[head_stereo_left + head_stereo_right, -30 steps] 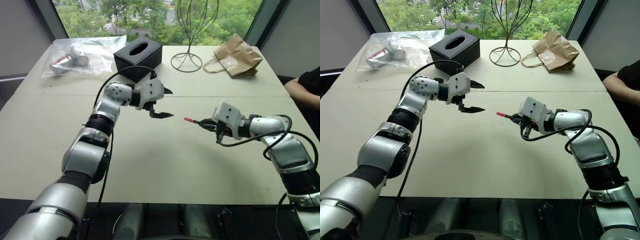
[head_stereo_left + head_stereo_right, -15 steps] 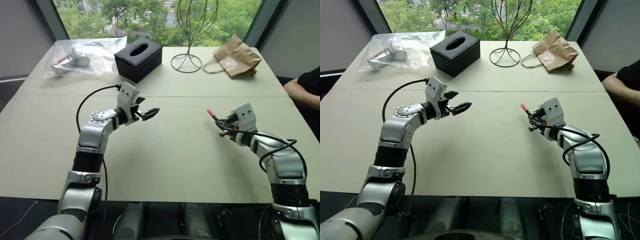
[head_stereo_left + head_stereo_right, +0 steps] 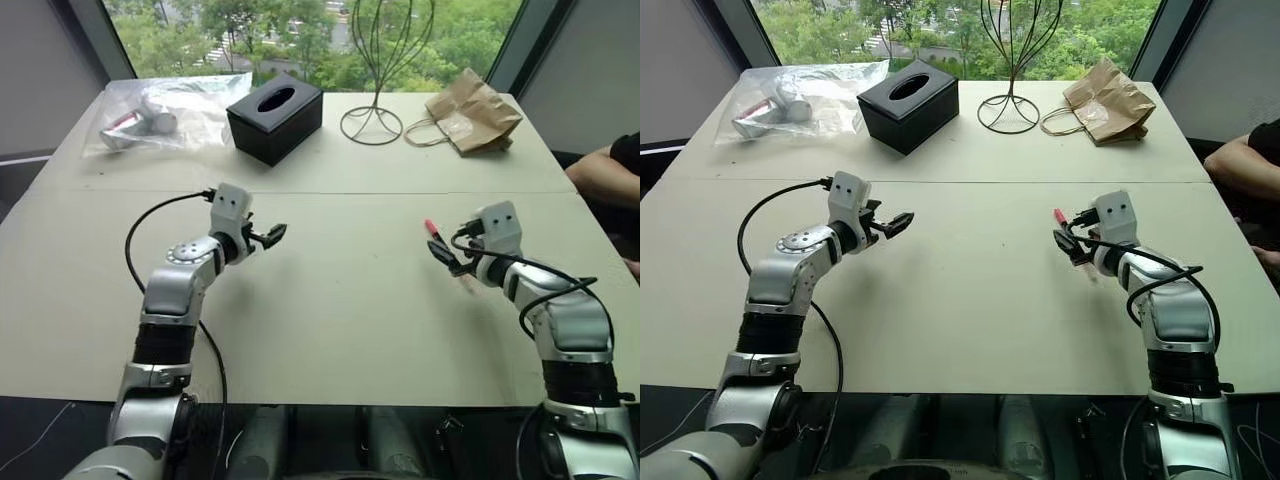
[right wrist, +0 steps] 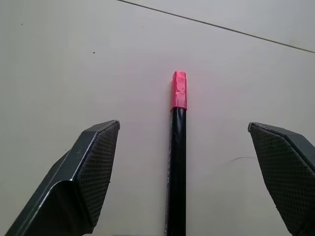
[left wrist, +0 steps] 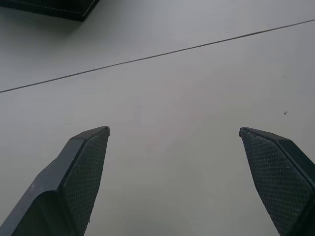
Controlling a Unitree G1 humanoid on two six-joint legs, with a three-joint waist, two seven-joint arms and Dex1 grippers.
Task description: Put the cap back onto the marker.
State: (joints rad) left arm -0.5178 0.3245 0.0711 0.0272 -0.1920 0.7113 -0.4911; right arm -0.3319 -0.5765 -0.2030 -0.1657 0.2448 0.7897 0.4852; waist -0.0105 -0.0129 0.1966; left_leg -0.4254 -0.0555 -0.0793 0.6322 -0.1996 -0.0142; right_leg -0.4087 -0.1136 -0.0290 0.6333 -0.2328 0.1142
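The marker [image 4: 177, 162] is a thin black stick lying along the gap between my right gripper's [image 4: 183, 124] open fingers, touching neither pad. The pink-red cap [image 4: 178, 91] sits on its far end. In the head views the marker [image 3: 438, 243] slants just over the pale table [image 3: 340, 300] at the right, pink end away from me. My left gripper [image 3: 272, 235] hovers over the table's left half, well apart from the marker. It is open with only bare table between its fingers [image 5: 88, 162].
Along the table's far side stand a black tissue box [image 3: 275, 118], a wire stand [image 3: 372, 125], a brown paper bag [image 3: 475, 115] and a clear plastic bag [image 3: 160, 115]. A person's arm [image 3: 605, 175] rests at the right edge.
My right gripper has gone from shut on the marker to open and shifted a little right. The left arm has swung left and down, away from the marker, and rolled its wrist.
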